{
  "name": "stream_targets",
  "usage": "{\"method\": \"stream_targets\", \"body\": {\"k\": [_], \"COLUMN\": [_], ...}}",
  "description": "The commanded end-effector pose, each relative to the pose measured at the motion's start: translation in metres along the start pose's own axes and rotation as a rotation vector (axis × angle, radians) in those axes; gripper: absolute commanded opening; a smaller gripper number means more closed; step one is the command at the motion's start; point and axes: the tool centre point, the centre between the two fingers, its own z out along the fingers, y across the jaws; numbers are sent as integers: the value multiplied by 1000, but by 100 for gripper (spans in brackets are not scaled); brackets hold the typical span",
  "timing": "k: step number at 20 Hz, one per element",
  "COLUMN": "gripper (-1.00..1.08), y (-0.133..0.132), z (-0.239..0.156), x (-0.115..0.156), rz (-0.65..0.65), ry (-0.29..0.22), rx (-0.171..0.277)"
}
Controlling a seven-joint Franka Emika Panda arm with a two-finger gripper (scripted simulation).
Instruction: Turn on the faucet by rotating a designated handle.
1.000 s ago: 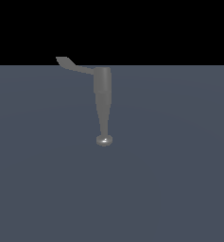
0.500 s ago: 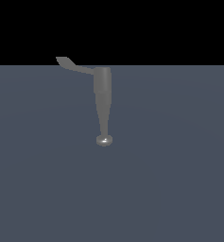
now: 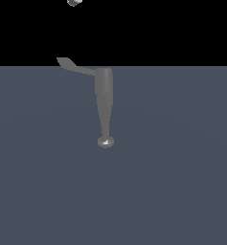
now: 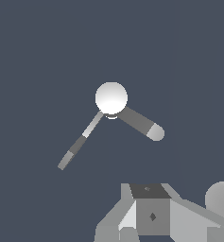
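Surface: plain slate-grey floor (image 3: 182, 191), black backdrop; you will find no writing.
Faucet (image 3: 104, 103): grey tapered column, shiny knob, mid-scene.
Handle (image 3: 72, 65): thin curved lever, exterior view's left.
Gripper (image 3: 74, 2): far above; grip state cannot be told.

One faucet (image 3: 104, 103), one handle (image 3: 73, 66), one end effector (image 4: 132, 231), one grey floor (image 3: 182, 167).

Grey metallic faucet (image 3: 104, 103) and grey handle (image 3: 74, 66) on a slate-blue floor (image 3: 172, 182).
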Motion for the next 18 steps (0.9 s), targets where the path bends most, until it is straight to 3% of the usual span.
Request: {"method": "stream_targets", "body": {"k": [1,18], "gripper": [-100,-100], "y": [-12,-84], "z": [9,78], "x": [3,19], "rz": [59,443], "ry": [0,4], "rx": [0,-5]}}
